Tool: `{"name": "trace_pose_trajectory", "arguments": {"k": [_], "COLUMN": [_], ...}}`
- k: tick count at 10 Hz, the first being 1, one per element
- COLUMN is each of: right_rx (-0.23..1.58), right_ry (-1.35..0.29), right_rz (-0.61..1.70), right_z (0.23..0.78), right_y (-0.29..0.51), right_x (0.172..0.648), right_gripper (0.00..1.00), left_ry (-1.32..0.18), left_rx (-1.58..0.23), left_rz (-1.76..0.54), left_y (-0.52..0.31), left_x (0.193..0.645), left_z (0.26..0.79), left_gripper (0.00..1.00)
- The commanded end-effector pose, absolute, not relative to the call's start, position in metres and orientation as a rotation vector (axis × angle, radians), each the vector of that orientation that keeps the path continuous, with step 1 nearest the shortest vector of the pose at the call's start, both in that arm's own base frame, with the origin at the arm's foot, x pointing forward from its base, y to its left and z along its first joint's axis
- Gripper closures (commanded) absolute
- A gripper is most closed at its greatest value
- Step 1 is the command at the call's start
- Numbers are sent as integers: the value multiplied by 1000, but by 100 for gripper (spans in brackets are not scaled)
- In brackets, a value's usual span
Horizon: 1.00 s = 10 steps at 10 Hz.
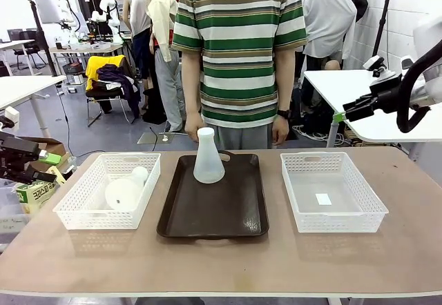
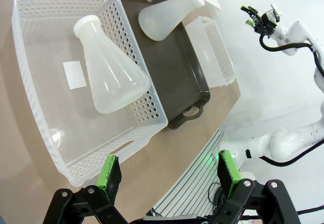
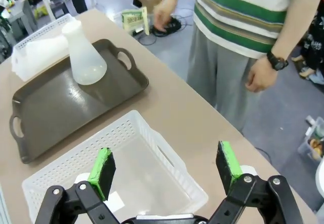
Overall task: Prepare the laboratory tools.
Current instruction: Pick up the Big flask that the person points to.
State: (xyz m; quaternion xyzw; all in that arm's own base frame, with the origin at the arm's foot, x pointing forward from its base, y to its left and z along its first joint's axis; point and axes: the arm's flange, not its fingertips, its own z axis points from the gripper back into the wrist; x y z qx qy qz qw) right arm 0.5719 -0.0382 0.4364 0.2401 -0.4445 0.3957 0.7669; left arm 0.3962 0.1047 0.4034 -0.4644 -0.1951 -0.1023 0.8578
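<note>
We're holding our left claw [image 2: 167,169] wide open and empty, probably lining up the tipped flask [image 2: 109,72] ahead; right claw [image 3: 164,165] is gaping empty too.

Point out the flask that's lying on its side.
The flask inside the left white basket; the other flask stands upright on the brown tray.

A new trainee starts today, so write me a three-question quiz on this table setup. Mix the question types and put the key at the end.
1. True or false: the upright flask stands on the dark tray.
2. Where does the other flask lie? A) left basket B) right basket C) tray
3. Fill in: the left gripper and the right gripper are both ___.
Key: 1 true; 2 A; 3 open.
</note>
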Motion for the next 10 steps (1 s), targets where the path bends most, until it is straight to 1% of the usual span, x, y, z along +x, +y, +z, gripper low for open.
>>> {"name": "trace_pose_trajectory", "arguments": {"k": [1, 10], "right_rx": [504, 504], "right_ry": [-957, -957], "right_rz": [876, 876], "right_z": [444, 444], "right_y": [-41, -41], "right_x": [570, 570], "right_gripper": [0, 0], "left_ry": [-418, -418], "left_rx": [-983, -983], "left_rz": [-215, -215], "left_y": [105, 105], "left_x": [395, 395], "left_z": [403, 403], "left_gripper": [0, 0]}}
